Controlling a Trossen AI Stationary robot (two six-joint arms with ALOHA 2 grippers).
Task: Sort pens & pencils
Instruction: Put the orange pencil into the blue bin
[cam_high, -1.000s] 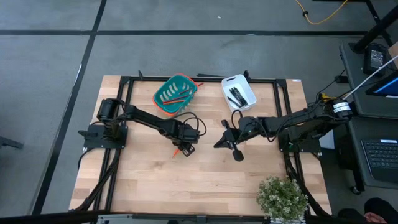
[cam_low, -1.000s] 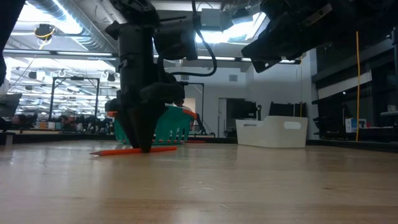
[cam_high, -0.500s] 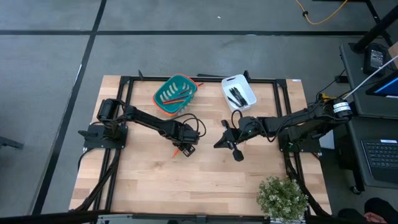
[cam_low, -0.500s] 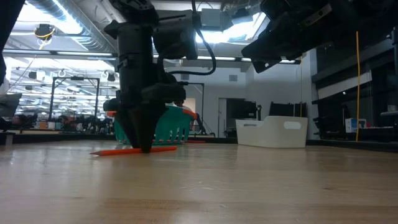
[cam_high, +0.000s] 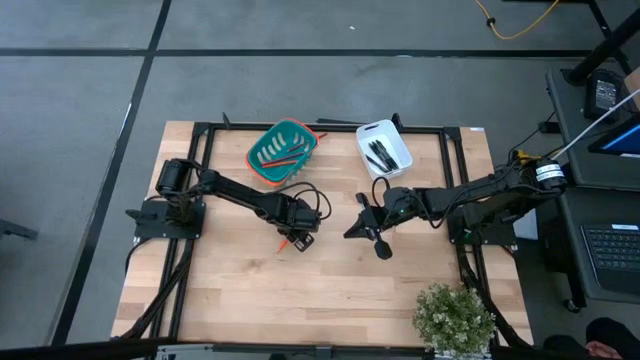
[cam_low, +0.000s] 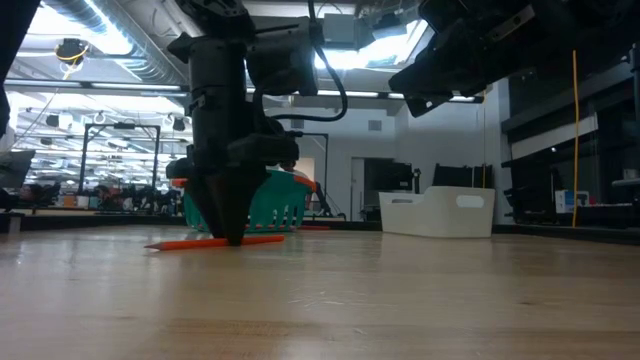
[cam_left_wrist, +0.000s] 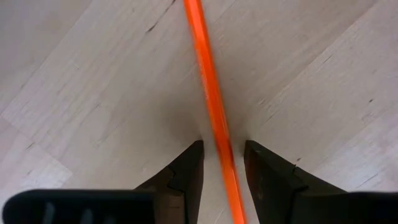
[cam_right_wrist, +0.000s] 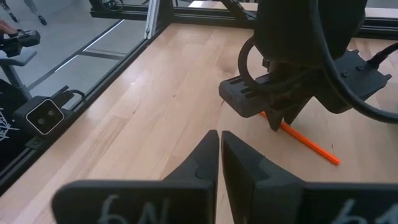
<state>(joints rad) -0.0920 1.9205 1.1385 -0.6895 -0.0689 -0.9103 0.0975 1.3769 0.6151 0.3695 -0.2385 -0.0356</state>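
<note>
Wooden desk (cam_high: 230, 300), mid-centre: left gripper (cam_left_wrist: 222, 163) is down at the surface, jaws spread either side of an orange pencil (cam_left_wrist: 211, 106) lying flat, not squeezing it. Right gripper (cam_right_wrist: 220, 155) hovers just right of it, jaws closed, empty. Pens (cam_high: 381, 154) sit in the far white bin (cam_high: 368, 130).

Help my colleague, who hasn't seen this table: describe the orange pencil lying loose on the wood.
Start at the teal basket near the table's far edge. Just nearer, the left tool straddles the orange pencil, the only stick lying on bare wood.
</note>
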